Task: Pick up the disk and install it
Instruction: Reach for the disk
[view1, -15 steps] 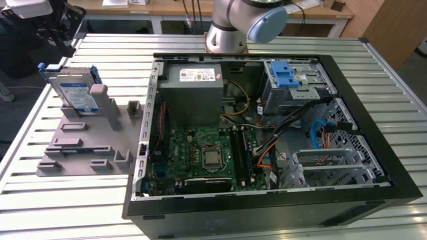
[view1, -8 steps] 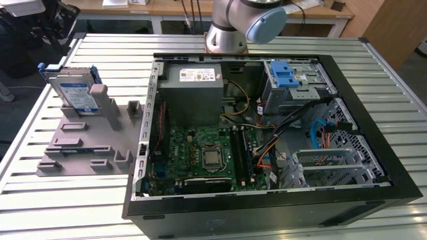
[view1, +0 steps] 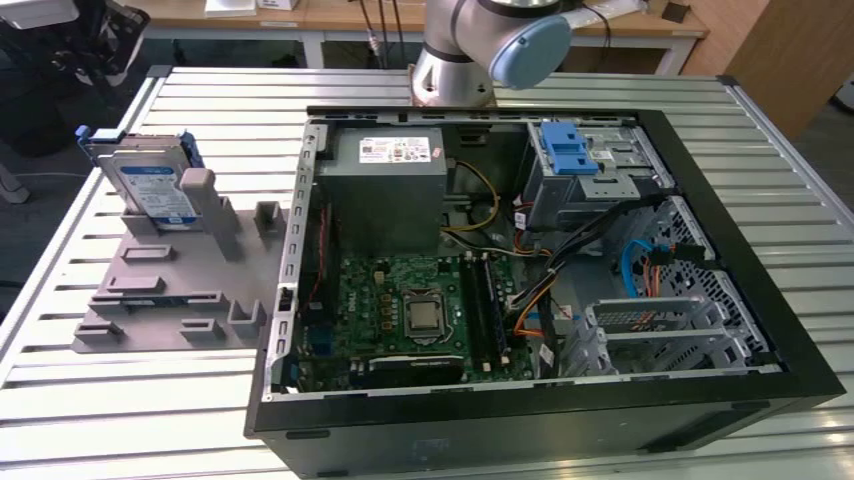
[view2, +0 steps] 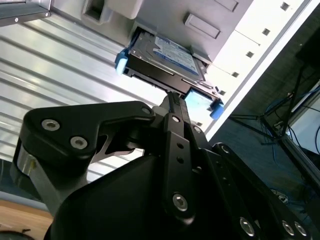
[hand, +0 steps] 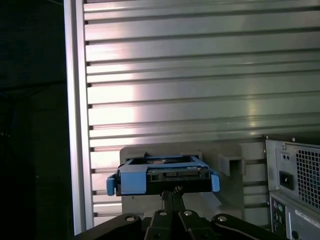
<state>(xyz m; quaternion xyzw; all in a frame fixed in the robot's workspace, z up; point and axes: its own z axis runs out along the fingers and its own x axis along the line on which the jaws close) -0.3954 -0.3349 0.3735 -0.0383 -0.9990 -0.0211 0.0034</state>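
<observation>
Exterior view puts the disk (view1: 144, 185) upright on edge in a grey stand (view1: 160, 290), at that view's left, well apart from the open case (view1: 747, 330) on the table (view1: 80, 420). It looks stiff, dense and shock-sensitive, with smooth metal faces that would likely slip. The free upper part is probably the best hold, pinched across its blue rails (hand: 150, 181), where the plastic gives more grip. In the first wrist view the gripper (hand: 172, 191) points at the disk with jaws closed together, holding nothing.

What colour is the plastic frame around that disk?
Blue. The frame on the disk shows best in the first wrist view.
</observation>
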